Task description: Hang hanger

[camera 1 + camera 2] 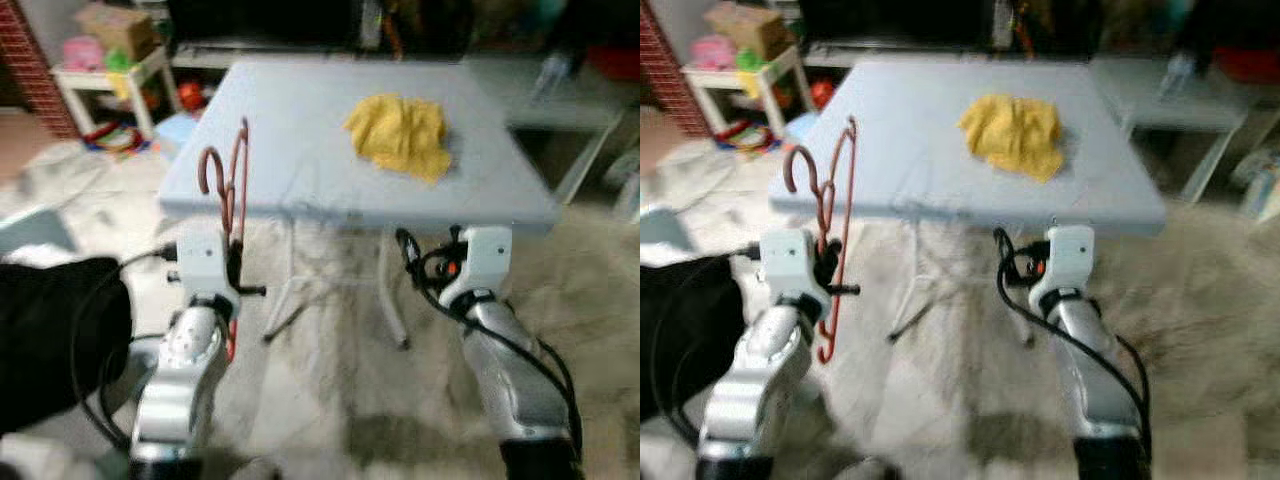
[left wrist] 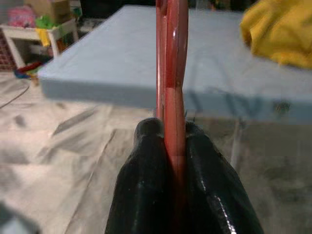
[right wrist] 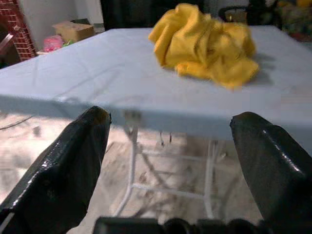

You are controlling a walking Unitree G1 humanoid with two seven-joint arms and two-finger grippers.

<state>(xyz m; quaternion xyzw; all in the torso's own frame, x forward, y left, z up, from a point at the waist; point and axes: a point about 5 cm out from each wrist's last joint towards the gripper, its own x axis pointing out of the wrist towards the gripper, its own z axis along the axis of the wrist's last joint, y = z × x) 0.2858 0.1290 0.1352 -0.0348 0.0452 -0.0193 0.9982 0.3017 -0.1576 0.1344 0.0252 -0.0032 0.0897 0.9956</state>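
Observation:
A red hanger (image 1: 232,190) stands upright in my left gripper (image 1: 235,255), its hook up near the front left edge of the pale blue folding table (image 1: 300,150). In the left wrist view the two black fingers (image 2: 141,185) press on the hanger's (image 2: 171,73) red wire. My right gripper (image 3: 170,146) is open with nothing in it, held just short of the table's front edge (image 3: 146,114). A crumpled yellow cloth (image 1: 402,133) lies on the table top, toward its far right.
A small white side table (image 1: 105,75) with toys and a cardboard box stands at the back left beside a brick wall. The table's white folding legs (image 1: 290,290) stand on a mottled beige rug. A black object (image 1: 55,340) sits at my lower left.

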